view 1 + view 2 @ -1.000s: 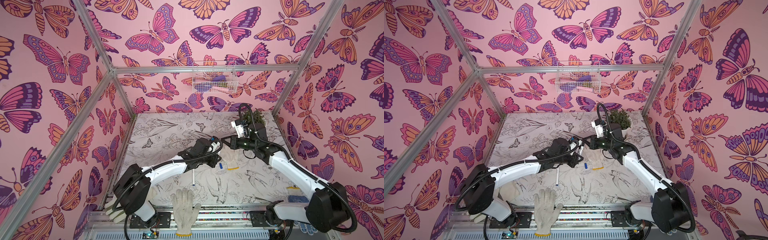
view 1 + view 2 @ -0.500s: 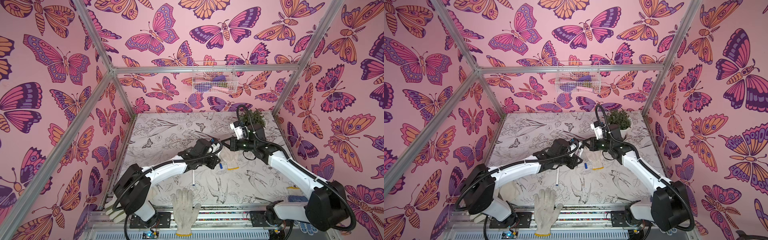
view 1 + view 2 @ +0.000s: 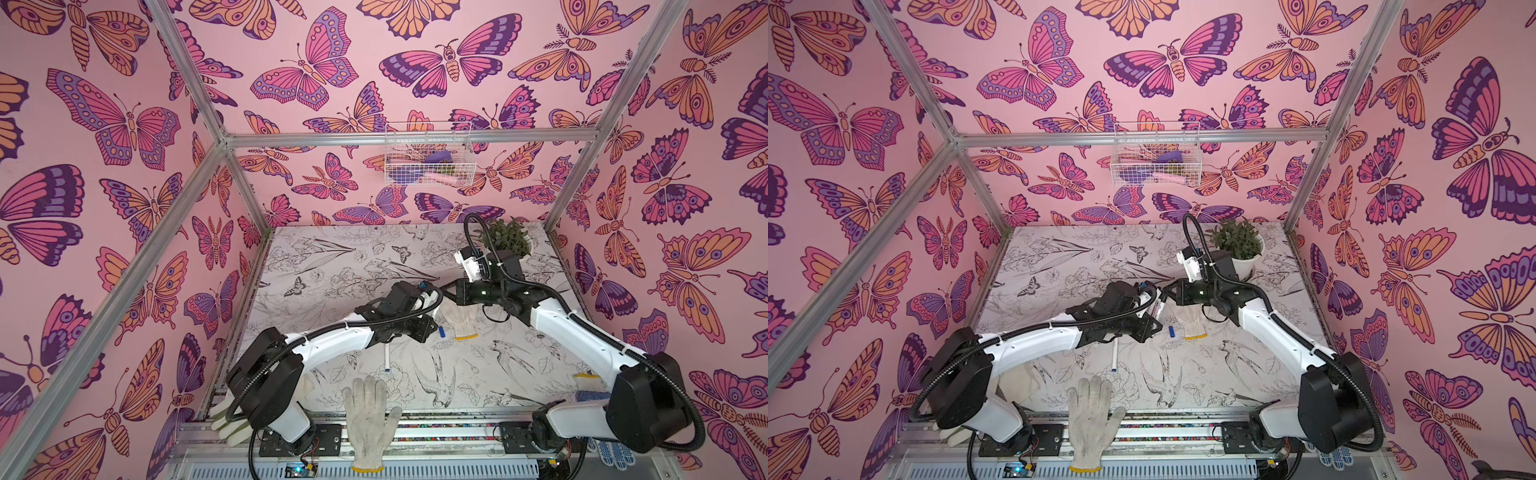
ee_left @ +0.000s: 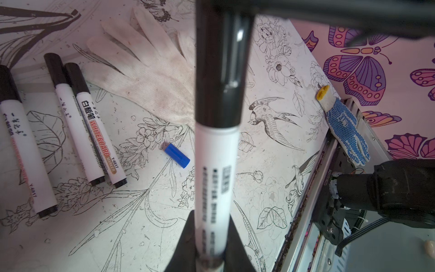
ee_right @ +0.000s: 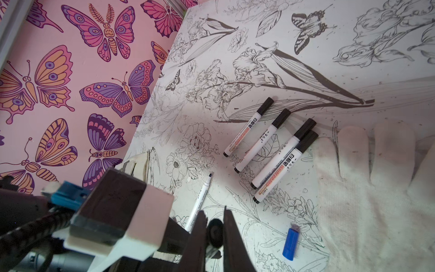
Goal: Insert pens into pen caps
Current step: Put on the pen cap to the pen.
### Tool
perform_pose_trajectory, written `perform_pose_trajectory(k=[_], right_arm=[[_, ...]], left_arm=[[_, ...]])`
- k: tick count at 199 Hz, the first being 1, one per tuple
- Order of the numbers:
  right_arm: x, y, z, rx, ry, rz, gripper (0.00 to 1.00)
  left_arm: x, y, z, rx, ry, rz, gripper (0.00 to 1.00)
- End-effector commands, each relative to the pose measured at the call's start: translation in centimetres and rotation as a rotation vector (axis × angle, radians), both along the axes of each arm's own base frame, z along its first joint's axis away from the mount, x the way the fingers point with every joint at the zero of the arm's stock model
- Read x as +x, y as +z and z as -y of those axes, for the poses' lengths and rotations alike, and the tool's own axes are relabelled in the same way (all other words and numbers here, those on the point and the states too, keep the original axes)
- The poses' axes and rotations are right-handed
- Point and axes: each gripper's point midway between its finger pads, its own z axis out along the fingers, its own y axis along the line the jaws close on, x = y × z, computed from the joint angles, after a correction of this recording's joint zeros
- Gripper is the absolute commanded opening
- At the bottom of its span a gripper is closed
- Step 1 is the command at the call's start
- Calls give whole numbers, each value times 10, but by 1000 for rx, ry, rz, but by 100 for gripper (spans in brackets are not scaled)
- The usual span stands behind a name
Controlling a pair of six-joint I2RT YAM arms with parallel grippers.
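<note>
My left gripper point(image 4: 210, 215) is shut on the white barrel of a pen point(image 4: 216, 169) held above the table. A black pen cap point(image 4: 221, 70) sits over its far end. My right gripper point(image 5: 214, 216) is shut on that cap point(image 5: 215, 232), seen end-on between its jaws. In both top views the two grippers point(image 3: 434, 297) point(image 3: 448, 291) meet tip to tip over the table's middle. Several capped pens point(image 5: 273, 150) lie side by side on the table. An uncapped pen point(image 5: 200, 202) point(image 3: 387, 357) lies alone, and a blue cap point(image 5: 291, 243) point(image 3: 442, 332) lies apart from it.
A white knit glove point(image 3: 459, 320) lies beside the blue cap, and another point(image 3: 370, 419) hangs over the front rail. A blue-dotted glove point(image 4: 346, 131) lies at the right front corner. A potted plant point(image 3: 507, 241) stands at the back right. A wire basket point(image 3: 428, 153) hangs on the back wall.
My right gripper has moved slightly left toward the left gripper, closing the gap between them. The left arm has barely moved.
</note>
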Motion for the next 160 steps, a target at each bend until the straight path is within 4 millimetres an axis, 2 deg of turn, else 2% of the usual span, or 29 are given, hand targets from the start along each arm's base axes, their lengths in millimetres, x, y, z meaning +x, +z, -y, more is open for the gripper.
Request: perform_pose_trajectory(k=[1, 43, 60, 83, 103, 115, 145, 160], right_arm=[[-88, -70, 6, -95, 141, -435, 4], [-67, -35, -9, -1, 156, -322, 5], [-60, -31, -10, 8, 145, -323, 6], [-50, -30, -9, 21, 112, -331, 12], [-37, -25, -7, 66, 76, -336, 19], [-29, -19, -6, 103, 53, -331, 27], [-5, 7, -7, 222, 15, -281, 47], [8, 22, 0, 266, -24, -243, 52]], left_arm=[[74, 86, -3, -249, 212, 266, 0], [43, 60, 33, -216, -11, 226, 0], [30, 47, 43, -176, -86, 232, 0], [26, 38, 43, -148, -103, 236, 0], [22, 32, 41, -128, -120, 221, 0], [19, 27, 40, -120, -132, 208, 0], [15, 7, 35, -87, -129, 172, 0], [14, 0, 32, -78, -124, 153, 0]])
